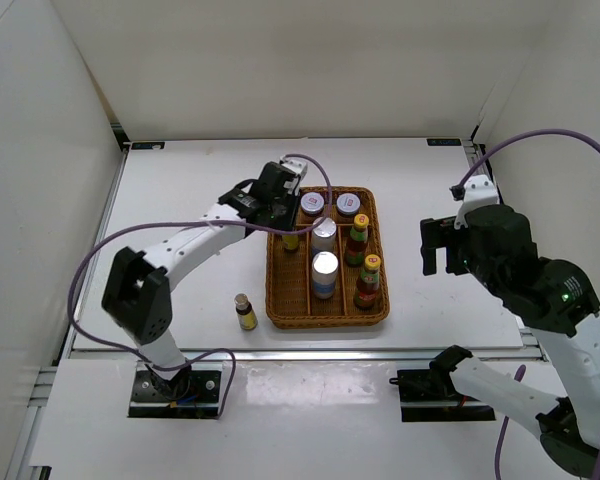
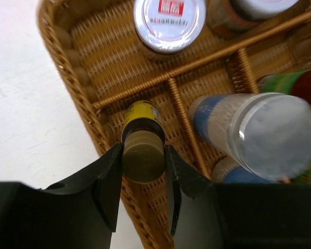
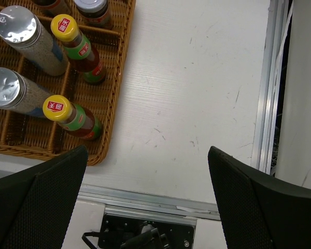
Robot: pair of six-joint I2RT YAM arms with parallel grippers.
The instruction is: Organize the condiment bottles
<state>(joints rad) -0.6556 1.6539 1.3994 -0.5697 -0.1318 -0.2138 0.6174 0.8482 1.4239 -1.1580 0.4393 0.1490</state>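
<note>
My left gripper is shut on the cap of a tiny dark yellow-labelled bottle, held upright in the left column of the wicker tray; the left wrist view shows the gripper with its jaws on both sides of the cap. A second tiny bottle stands on the table left of the tray. In the tray are two pale-lidded jars, two silver-topped shakers and two red yellow-capped bottles. My right gripper is open and empty right of the tray, over bare table.
The tray has wicker dividers. White walls stand on three sides. A metal rail runs along the table's near edge and another rail along its right side.
</note>
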